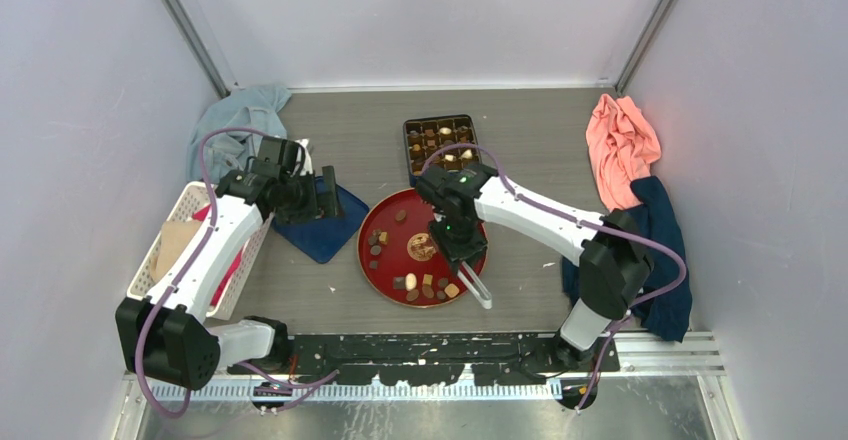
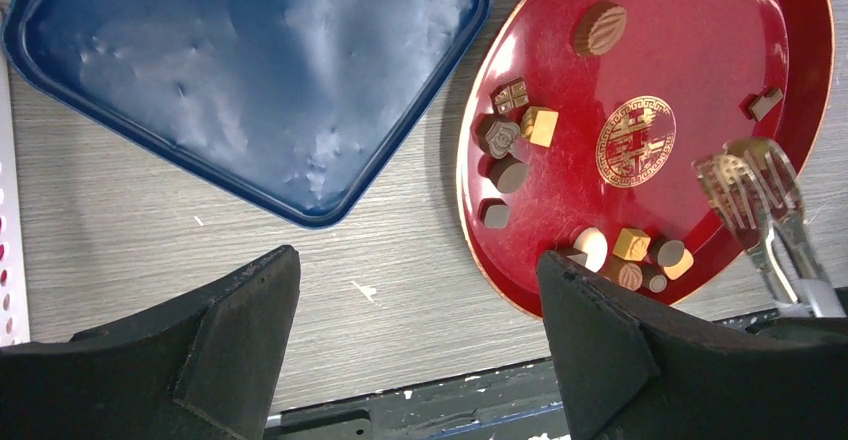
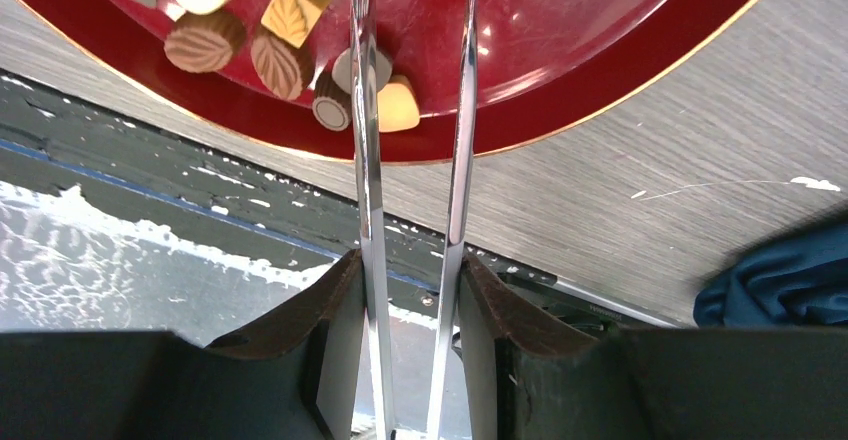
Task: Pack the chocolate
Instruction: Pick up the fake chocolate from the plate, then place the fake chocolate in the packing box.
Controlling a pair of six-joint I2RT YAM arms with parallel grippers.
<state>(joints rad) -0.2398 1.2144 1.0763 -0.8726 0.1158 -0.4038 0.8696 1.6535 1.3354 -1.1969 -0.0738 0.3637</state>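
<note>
The chocolate lies as small loose pieces on a red plate (image 1: 400, 250): one group (image 1: 376, 245) on its left, another (image 1: 425, 285) at its near edge. More pieces fill a dark compartment box (image 1: 440, 143) behind the plate. My right gripper (image 1: 458, 245) hangs over the plate, shut on metal tongs (image 1: 475, 288). In the right wrist view the tongs (image 3: 365, 160) run from my right gripper (image 3: 410, 270) over the near-edge pieces (image 3: 290, 20); their tips are cut off. My left gripper (image 1: 310, 200) (image 2: 418, 270) stands open and empty over the table by the blue lid (image 2: 260, 70).
A white basket (image 1: 160, 250) stands at the left, a grey-blue cloth (image 1: 235, 120) behind it. A pink cloth (image 1: 620, 145) and a dark blue cloth (image 1: 665, 260) lie at the right. A black rail (image 1: 420, 350) runs along the near edge.
</note>
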